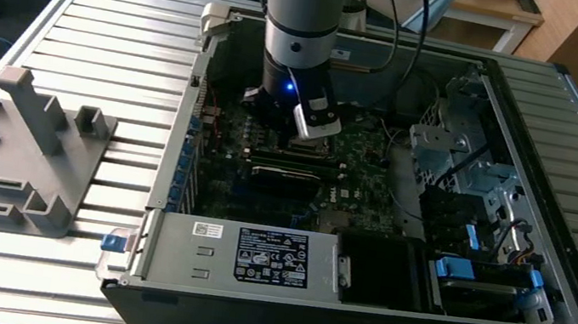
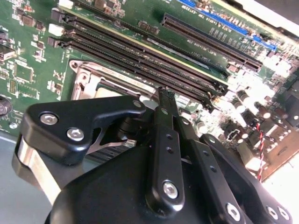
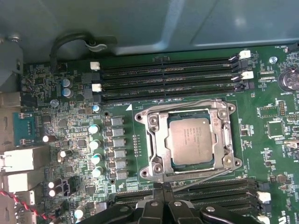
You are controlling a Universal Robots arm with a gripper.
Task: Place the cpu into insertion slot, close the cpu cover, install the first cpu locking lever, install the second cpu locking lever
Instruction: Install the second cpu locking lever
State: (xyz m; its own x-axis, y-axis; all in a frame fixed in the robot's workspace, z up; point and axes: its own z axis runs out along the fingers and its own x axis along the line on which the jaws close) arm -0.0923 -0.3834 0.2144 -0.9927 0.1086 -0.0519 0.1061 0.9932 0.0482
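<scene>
Inside the open computer case (image 1: pixel 547 278) the arm stands upright over the motherboard (image 3: pixel 70 116). The gripper (image 3: pixel 161 186), fingers together and holding nothing, hovers at the socket's edge beside the memory slots (image 3: pixel 168 74). The cpu (image 3: pixel 189 140) lies in the insertion slot (image 3: pixel 174 161) under the closed cpu cover (image 3: pixel 154 140).

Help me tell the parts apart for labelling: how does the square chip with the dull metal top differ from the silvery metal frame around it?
The cpu is a solid, dull plate; the cpu cover is a shinier, open frame with a window. The cpu is smaller and shows through the cpu cover's window. Both are square and lie flat.
</scene>
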